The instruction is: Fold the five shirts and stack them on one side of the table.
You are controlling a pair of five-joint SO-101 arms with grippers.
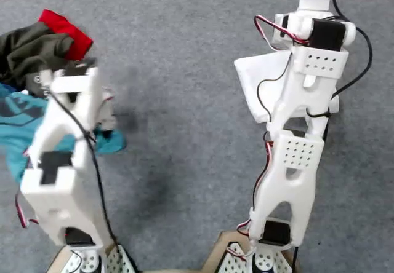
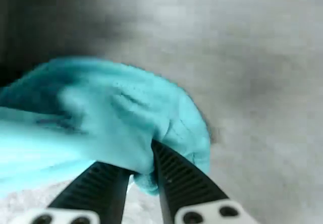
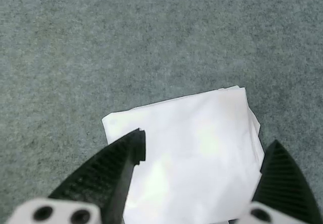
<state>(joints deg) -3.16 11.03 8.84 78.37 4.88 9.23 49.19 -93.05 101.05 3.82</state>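
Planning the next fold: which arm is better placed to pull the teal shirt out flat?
Left. The left gripper is shut on the teal shirt; the right gripper hangs open above the folded white shirt.

A: Soft, even light falls from above on the grey counter point(image 1: 184, 51). The left arm point(image 1: 61, 156) throws only faint, diffuse shadows beside it.
B: And the white shirt point(image 3: 192, 153)?
A: It glares, its creases nearly washed out.
B: The left wrist view?
A: Beyond the teal shirt point(image 2: 116, 108) it goes dark, and a dim shadow patch lies on the counter.
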